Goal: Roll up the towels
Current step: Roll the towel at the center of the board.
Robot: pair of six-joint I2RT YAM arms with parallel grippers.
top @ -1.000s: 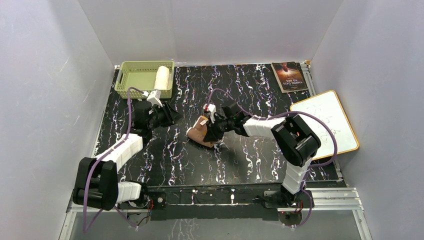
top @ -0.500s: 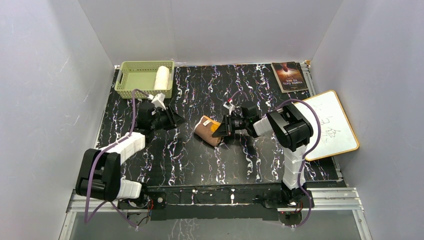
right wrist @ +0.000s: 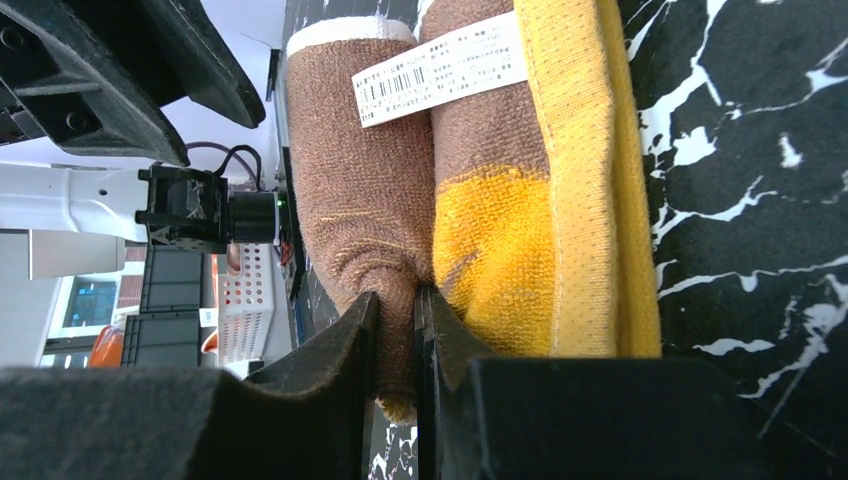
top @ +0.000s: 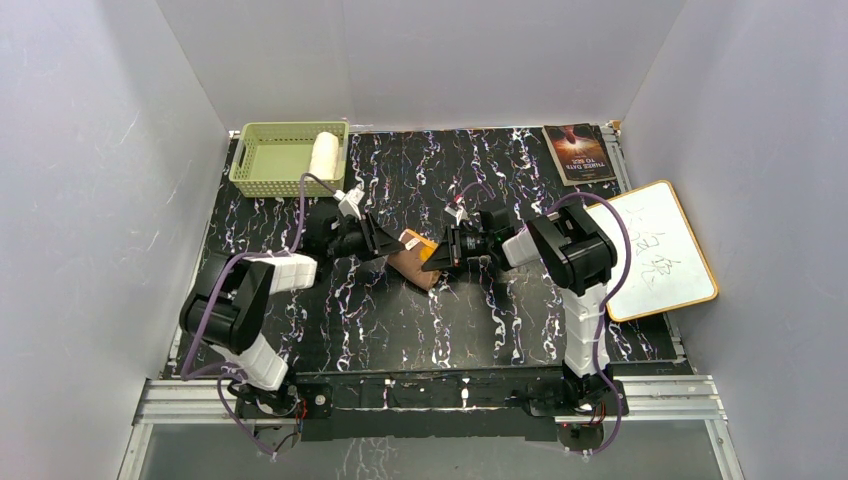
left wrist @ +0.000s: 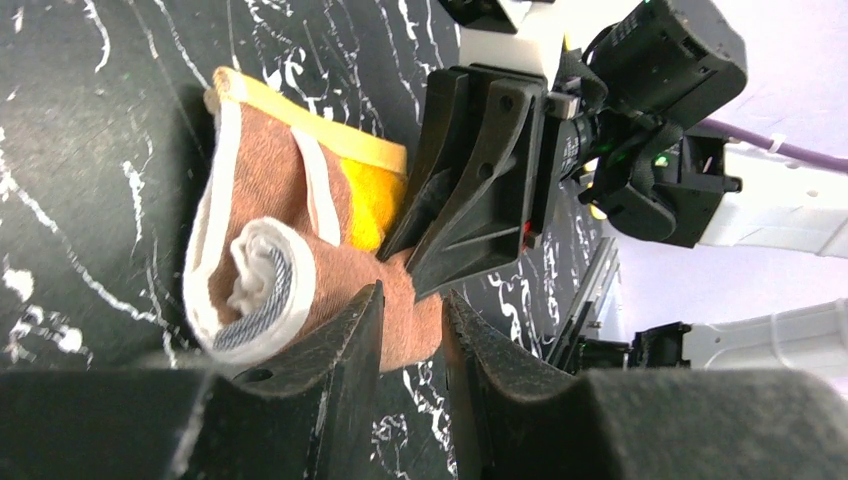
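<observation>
The orange-yellow and brown towel lies partly rolled at mid-table. Its rolled end faces my left wrist camera, and a barcode label shows on it. My right gripper is shut on a fold of the brown fabric from the right. My left gripper has come in from the left. Its jaws stand a narrow gap apart at the roll's near end, and I cannot tell whether they touch the cloth. The cream-white towel lies rolled in the green basket.
The pale green slotted basket stands at the back left. A book lies at the back right, and a whiteboard overhangs the table's right edge. White walls enclose three sides.
My left arm has swung right from beside the basket to the towel, its jaws narrowing. My right gripper has kept its hold, turned and drawn the towel slightly back.
</observation>
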